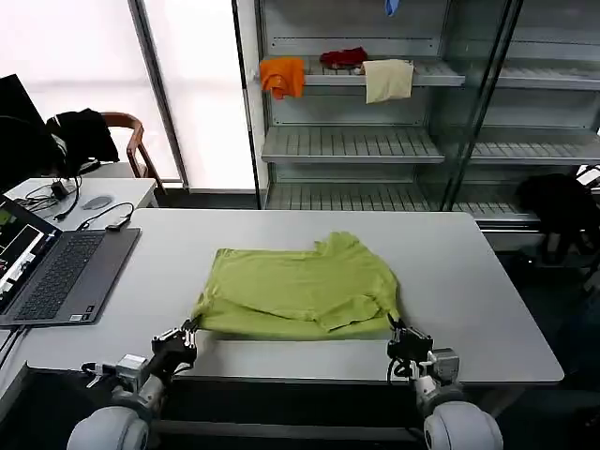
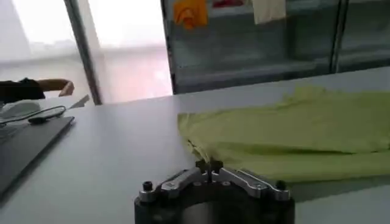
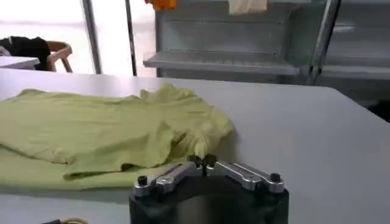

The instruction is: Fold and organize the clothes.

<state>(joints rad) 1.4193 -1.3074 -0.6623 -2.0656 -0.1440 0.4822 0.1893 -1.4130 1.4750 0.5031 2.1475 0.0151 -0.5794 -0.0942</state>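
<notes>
The clothes are one lime-green T-shirt (image 1: pixel 298 286) lying on the grey table (image 1: pixel 469 281), its far part folded toward me over the near part. My left gripper (image 1: pixel 185 335) sits at the shirt's near left corner, fingers shut on the hem (image 2: pixel 196 148). My right gripper (image 1: pixel 401 336) is at the near right corner, also shut, pinching a bunched bit of the fabric (image 3: pixel 200 145). In the left wrist view the left gripper (image 2: pixel 209 164) has cloth running into its closed tips. The right gripper (image 3: pixel 202 161) shows the same. A sleeve (image 1: pixel 349 314) lies on top near the right side.
An open laptop (image 1: pixel 56 272) with cables lies on the table's left side. Behind stands a metal shelf (image 1: pixel 352 145) with orange (image 1: pixel 282 76), red (image 1: pixel 344 57) and cream (image 1: pixel 387 80) cloths. A chair (image 1: pixel 127 141) with a black garment stands at the far left.
</notes>
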